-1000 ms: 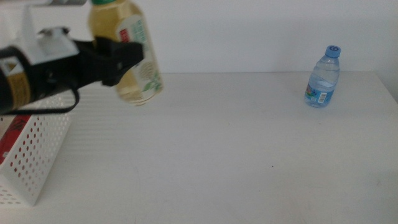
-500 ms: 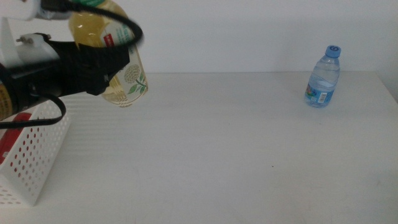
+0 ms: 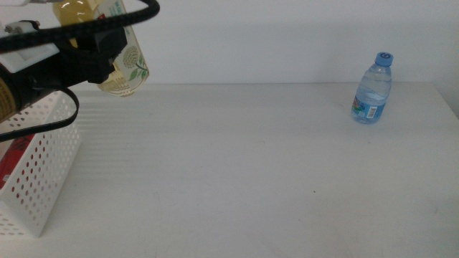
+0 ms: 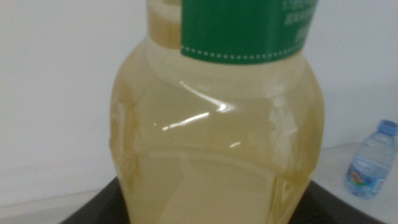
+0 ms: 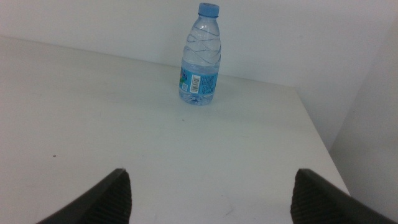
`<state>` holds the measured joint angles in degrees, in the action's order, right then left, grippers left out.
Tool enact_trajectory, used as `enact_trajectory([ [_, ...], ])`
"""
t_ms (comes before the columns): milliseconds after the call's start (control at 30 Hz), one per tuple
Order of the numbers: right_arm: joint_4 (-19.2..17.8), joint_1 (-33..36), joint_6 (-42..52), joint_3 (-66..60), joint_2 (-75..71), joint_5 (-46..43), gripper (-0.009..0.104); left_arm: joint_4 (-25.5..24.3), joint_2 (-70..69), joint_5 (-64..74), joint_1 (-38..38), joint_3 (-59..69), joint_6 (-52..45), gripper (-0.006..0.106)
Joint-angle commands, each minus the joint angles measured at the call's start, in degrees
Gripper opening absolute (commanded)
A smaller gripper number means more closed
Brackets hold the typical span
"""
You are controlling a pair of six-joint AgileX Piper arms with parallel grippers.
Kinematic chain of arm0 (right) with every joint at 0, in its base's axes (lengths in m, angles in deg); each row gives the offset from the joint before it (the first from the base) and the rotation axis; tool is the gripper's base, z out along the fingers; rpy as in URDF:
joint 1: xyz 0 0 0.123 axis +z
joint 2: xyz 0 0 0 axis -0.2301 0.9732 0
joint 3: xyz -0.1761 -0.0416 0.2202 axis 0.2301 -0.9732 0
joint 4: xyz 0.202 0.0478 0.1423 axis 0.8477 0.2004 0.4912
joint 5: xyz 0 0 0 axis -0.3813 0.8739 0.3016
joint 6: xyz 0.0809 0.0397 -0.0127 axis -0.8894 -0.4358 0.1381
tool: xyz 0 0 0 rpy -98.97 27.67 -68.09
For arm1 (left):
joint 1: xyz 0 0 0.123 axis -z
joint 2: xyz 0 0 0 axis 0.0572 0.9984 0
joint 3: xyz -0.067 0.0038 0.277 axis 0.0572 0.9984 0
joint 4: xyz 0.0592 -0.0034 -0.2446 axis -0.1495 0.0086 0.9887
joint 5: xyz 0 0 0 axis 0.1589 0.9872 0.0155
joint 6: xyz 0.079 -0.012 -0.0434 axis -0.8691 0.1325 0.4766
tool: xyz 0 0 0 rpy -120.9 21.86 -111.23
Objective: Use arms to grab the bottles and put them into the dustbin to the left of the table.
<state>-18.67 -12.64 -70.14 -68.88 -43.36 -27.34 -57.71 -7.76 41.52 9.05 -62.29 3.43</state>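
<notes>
Left gripper (image 3: 107, 54): up at the far left, above the table and close to the dustbin's right rim; its dark jaws are clamped across the body of the tea bottle (image 3: 118, 50), which it carries tilted, the upper end leaning left and cut off by the picture's top edge
Tea bottle up close: it fills the left wrist view (image 4: 217, 143); pale yellow liquid, green label band high on the body, smooth glossy plastic with highlights
Dustbin (image 3: 39, 165): white perforated basket at the table's left edge; something red shows through the holes, too hidden to name
Water bottle (image 3: 373, 89): upright at the far right of the table (image 3: 251, 179), well apart from everything else; also clear in the right wrist view (image 5: 201, 56), blue cap on top
Right gripper (image 5: 211, 193): waits low at the near right, jaws spread wide with nothing between them, facing the water bottle
Step in hand: likely carrying the tea bottle over the bin for release
How it handles: the tea bottle looks mostly full, so heavy for its size, and its slick wall could slide in a side grip, the more so while tilted
Water bottle grip: thin ribbed plastic, probably light and squashy; best taken around the labelled middle, gently
</notes>
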Motion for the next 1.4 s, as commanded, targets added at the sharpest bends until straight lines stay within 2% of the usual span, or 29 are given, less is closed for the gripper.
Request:
enact_trajectory([
  [0,-0.37,-0.37,0.69,0.45,-1.57,-4.41,0.067,9.3,-1.27,-1.52,0.2,-2.67,-6.79,-0.005],
  [267,-0.37,-0.37,0.69,0.45,-1.57,-4.41,0.067,34.43,-1.21,10.19,0.2,-2.67,-36.52,-0.005],
  [333,-0.37,-0.37,0.69,0.45,-1.57,-4.41,0.067,39.17,-1.21,12.97,0.14,-3.09,-43.23,-0.005],
  [467,-0.37,-0.37,0.69,0.45,-1.57,-4.41,0.067,45.13,-1.21,18.68,-0.65,-5.01,-52.04,-0.005],
  [633,-0.37,-0.37,0.69,0.45,-1.57,-4.41,0.067,52.61,0.28,26.26,-6.09,-10.46,-60.29,-0.005],
  [967,-0.37,-0.37,0.69,0.45,-1.57,-4.41,0.067,71.99,7.05,50.43,-17.11,-25.01,-85.38,-0.005],
  [1067,-0.37,-0.37,0.69,0.45,-1.57,-4.41,0.067,76.52,9.84,58.95,-20.92,-30.37,-89.42,-0.005],
  [1167,-0.37,-0.37,0.69,0.45,-1.57,-4.41,0.067,78.92,13.03,65.88,-24.83,-35.52,-90.41,-0.005],
  [1367,-0.37,-0.37,0.69,0.45,-1.57,-4.41,0.067,79.27,18.08,75.24,-29.62,-43.15,-90.41,-0.005],
])
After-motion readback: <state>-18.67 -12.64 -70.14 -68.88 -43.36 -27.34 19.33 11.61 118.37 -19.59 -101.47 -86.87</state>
